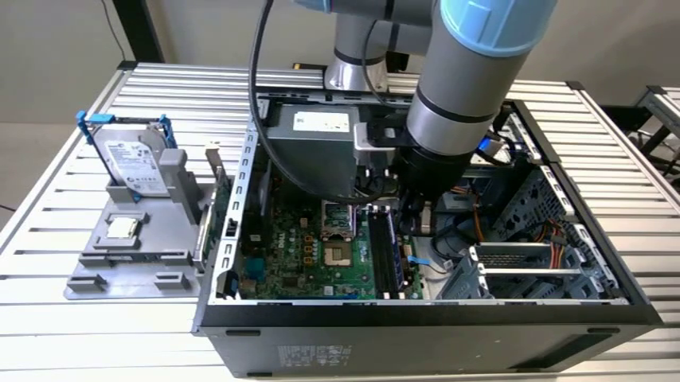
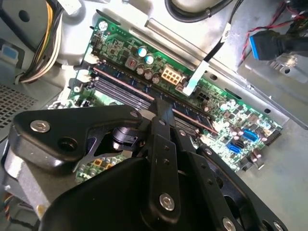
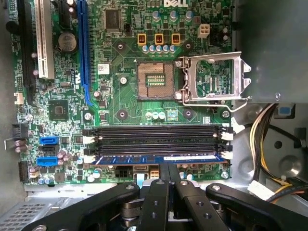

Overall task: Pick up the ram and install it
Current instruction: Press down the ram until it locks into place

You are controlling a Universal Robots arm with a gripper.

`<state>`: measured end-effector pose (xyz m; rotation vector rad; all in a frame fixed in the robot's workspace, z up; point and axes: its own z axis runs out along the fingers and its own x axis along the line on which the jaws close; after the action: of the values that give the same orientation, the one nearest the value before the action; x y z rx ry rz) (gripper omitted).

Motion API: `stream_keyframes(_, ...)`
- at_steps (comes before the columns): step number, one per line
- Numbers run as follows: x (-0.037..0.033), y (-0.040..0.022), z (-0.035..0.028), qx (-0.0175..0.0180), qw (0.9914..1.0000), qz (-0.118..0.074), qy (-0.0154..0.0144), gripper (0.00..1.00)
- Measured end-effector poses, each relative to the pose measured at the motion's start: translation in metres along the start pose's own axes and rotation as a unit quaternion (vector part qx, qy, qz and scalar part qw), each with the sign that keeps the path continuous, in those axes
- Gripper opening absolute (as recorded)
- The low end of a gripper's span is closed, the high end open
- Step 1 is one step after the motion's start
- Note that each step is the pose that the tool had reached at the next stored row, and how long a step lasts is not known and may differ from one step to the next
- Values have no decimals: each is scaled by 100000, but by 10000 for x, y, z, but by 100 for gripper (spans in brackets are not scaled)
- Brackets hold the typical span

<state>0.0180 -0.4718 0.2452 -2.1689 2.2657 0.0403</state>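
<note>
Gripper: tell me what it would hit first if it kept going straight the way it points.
Most likely the ram, lying in the memory slot directly under the gripper; the remaining gap is unclear.

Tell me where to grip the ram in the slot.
Take the ram by its top long edge at mid-length, coming straight down, the hand closing across its thin faces. It stands on edge in a slot; white latches block its ends, so only that edge is free.

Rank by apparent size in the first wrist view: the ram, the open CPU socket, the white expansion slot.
1. The ram, seated in a memory slot, looks longest.
2. The white expansion slot.
3. The open CPU socket, smallest, though broader than both.
</note>
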Motion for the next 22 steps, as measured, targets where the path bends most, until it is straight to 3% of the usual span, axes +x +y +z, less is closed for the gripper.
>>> stream_keyframes(5,13,2,54,-144,100000,4,68,0)
stream_keyframes(8,21,2,55,-150,100000,5,-159,0)
stream_keyframes(19,28,1,256,-225,100000,6,-37,0)
stream_keyframes(22,28,0,277,-255,100000,9,-24,0)
